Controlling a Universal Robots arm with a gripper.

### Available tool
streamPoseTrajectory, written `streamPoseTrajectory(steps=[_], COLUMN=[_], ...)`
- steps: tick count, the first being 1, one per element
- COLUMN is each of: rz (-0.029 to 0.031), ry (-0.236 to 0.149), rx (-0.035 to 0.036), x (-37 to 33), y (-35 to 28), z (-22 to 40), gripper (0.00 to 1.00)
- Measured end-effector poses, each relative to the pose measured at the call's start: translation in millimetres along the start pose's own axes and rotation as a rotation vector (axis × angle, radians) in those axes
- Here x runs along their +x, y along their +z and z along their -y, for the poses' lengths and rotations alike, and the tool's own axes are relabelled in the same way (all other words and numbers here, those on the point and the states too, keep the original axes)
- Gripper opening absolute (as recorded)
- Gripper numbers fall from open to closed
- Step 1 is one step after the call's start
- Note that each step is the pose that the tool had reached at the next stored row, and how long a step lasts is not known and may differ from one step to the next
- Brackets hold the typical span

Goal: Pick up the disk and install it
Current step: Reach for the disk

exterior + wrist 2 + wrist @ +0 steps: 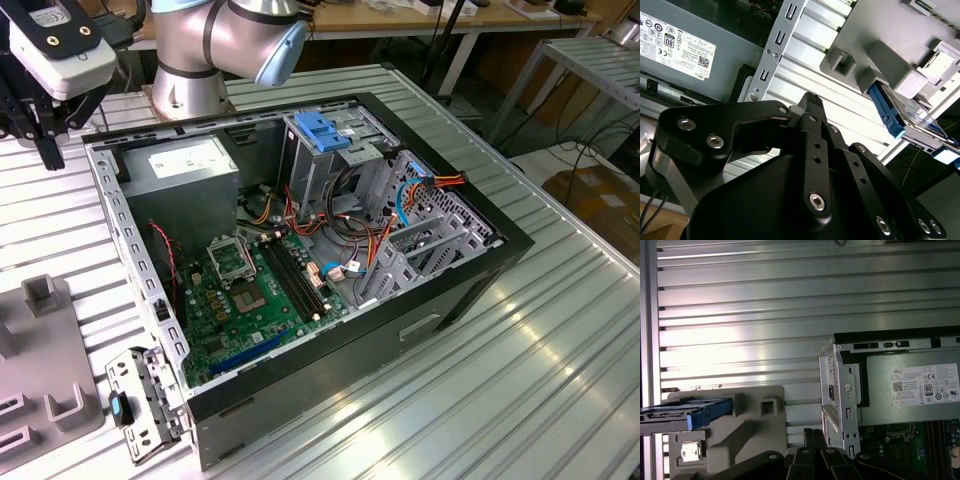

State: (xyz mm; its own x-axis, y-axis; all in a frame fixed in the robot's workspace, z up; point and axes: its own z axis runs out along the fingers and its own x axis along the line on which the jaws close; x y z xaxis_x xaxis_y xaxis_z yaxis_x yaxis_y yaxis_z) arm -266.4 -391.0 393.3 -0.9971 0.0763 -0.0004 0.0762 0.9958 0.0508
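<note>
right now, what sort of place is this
Likely a robotics lab workbench: an open black desktop computer case lies on a ribbed aluminium table beside a silver-grey robot arm.

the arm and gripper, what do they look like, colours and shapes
The arm is a fat silver-grey tube with rounded joints and a pale blue end cap. Near its wrist end sits a white housing with black inserts. The gripper is matt black, built from angular linked bars dotted with silver socket-head screws. Thin dark cables run beside it.
</note>
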Motion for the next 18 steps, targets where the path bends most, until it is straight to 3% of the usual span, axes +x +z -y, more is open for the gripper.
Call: streamPoseTrajectory(steps=[18], rz=[0.0], ry=[0.0], rx=[-0.0001], x=[22.5], y=[0.0], z=[0.1], gripper=[0.11])
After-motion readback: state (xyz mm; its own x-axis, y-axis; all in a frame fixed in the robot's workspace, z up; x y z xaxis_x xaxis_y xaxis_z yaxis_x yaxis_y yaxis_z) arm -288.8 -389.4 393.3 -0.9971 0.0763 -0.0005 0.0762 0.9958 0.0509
